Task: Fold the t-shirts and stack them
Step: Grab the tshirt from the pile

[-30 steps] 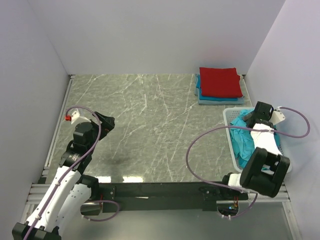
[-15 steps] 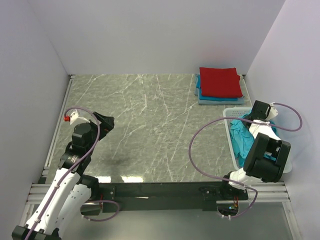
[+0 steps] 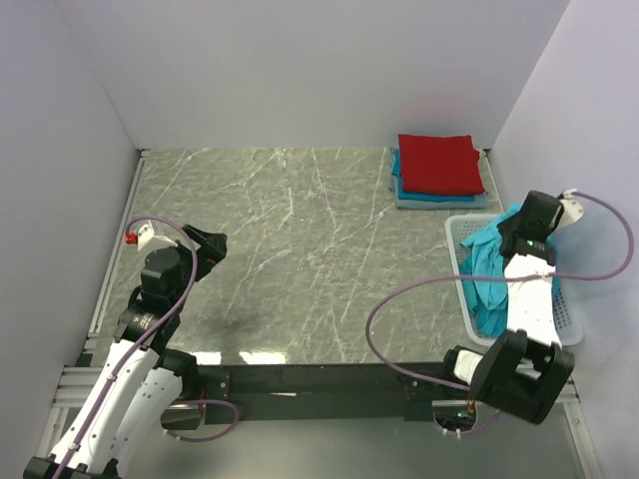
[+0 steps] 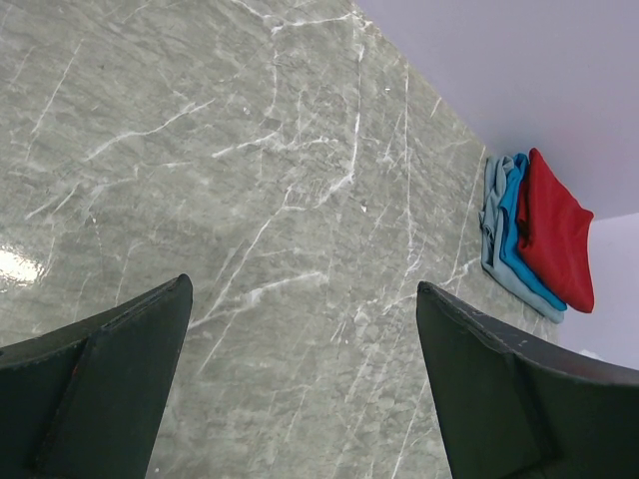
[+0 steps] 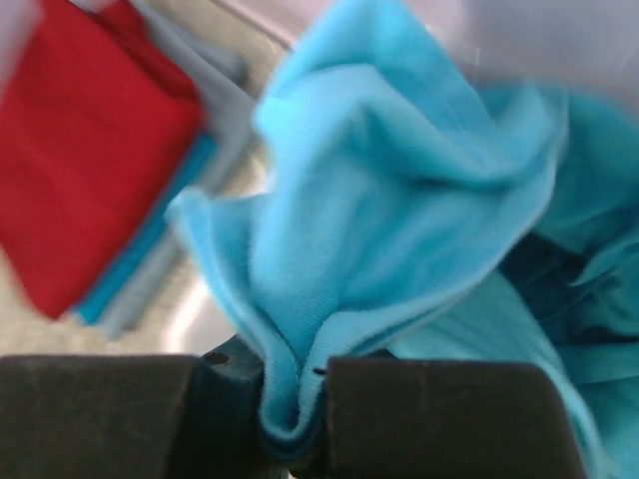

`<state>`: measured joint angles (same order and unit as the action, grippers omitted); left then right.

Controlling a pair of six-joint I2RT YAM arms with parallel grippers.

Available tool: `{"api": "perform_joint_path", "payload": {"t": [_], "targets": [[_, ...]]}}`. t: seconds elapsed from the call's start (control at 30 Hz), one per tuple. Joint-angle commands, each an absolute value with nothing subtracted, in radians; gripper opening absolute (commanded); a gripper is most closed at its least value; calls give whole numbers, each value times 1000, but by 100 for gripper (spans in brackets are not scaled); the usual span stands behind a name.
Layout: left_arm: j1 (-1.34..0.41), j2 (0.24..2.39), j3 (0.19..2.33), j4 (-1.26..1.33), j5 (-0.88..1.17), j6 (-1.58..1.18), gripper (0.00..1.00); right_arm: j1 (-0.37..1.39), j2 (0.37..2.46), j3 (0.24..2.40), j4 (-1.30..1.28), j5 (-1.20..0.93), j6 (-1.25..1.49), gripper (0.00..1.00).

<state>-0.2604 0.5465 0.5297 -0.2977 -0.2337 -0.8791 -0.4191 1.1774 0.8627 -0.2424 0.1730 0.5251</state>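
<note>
The worktop (image 3: 300, 249) is bare apart from the folded stack (image 3: 437, 165) and the basket. I'm at the pick-up step: in the basket (image 3: 457, 239), my right tool (image 5: 290, 399) is clamped on a fold of the turquoise t-shirt (image 5: 399, 220). Next I'd lift it clear and spread it flat. The left tool (image 4: 305, 329) hangs with its fingers apart. My arm hides the basket's depth.

Left arm (image 3: 112, 384), right arm (image 3: 529, 299): white shells, black joints. Thin purple cables (image 3: 368, 321) loop along both. Red tab (image 3: 132, 237). Black wedge fingers (image 4: 105, 384).

Red tee (image 3: 437, 163) folded atop blue tee (image 4: 511, 215), far-rt corner; turquoise tees (image 3: 489, 289) crumpled in basket (image 3: 457, 230), rt side.
</note>
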Motion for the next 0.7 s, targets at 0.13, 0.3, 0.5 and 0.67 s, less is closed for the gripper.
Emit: {"api": "perform_joint_path", "payload": {"t": [0.13, 0.3, 0.5, 0.67], "targets": [[-256, 540, 540, -275, -238, -879, 99, -422, 999, 1116, -405, 94, 428, 0], [-256, 537, 548, -294, -252, -884, 99, -417, 971, 1316, -460, -24, 411, 0], [-256, 528, 552, -308, -267, -888, 99, -327, 1057, 1586, -552, -104, 350, 0], [-256, 525, 561, -327, -268, -896, 99, -59, 1199, 1871, -690, -2, 270, 0]]}}
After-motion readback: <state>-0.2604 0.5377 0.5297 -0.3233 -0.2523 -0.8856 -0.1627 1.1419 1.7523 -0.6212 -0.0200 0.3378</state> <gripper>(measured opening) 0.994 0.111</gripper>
